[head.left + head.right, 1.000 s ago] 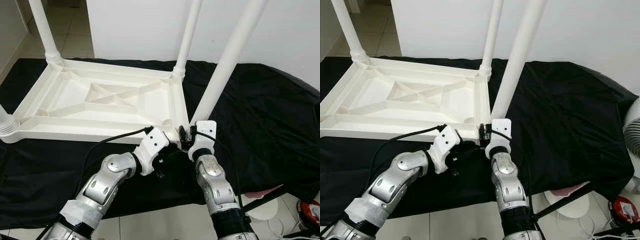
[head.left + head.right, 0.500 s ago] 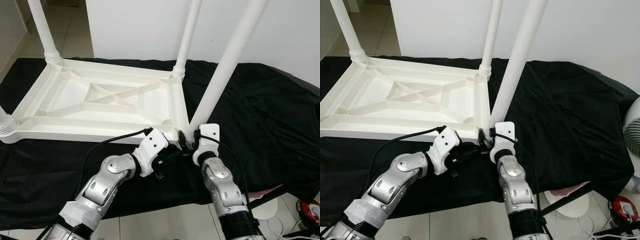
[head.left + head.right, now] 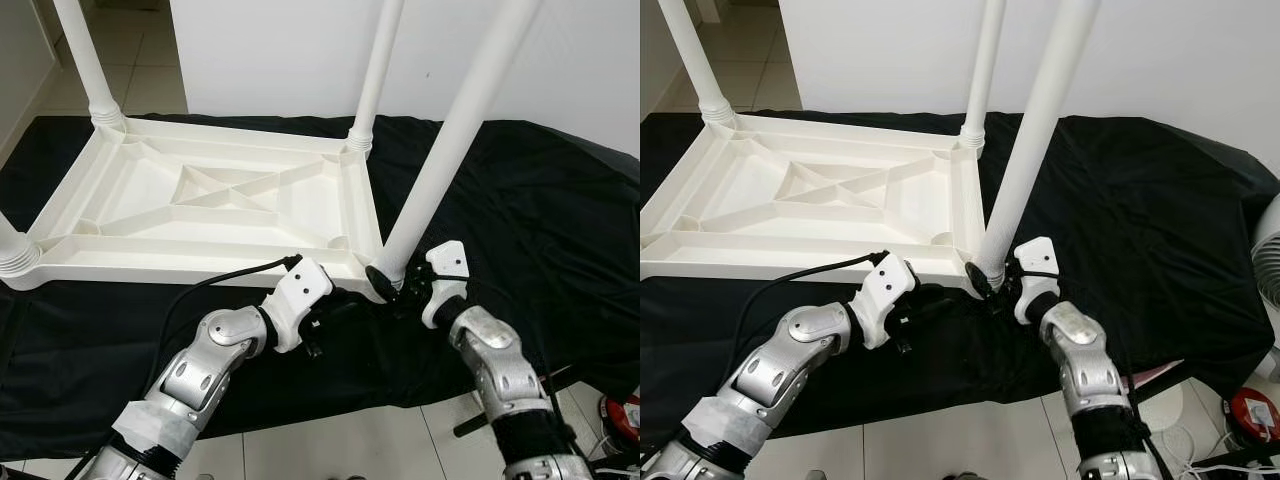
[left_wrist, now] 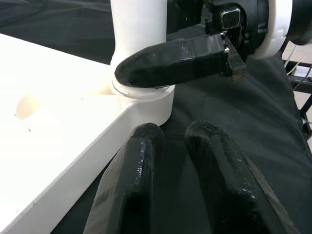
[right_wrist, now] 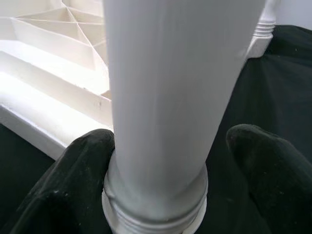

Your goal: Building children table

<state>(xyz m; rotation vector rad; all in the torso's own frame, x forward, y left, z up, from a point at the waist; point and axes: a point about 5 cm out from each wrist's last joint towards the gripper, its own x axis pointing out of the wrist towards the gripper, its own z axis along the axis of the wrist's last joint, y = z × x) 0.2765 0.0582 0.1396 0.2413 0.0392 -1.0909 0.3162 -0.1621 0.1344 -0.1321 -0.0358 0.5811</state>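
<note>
The white tabletop lies upside down on a black cloth, legs pointing up, and the near-right leg leans in its corner socket. The right hand sits at that leg's base — fingers spread either side of it, one touching the collar, not clamped. The left hand rests on the cloth just beside the same corner, its fingers close together and holding nothing.
</note>
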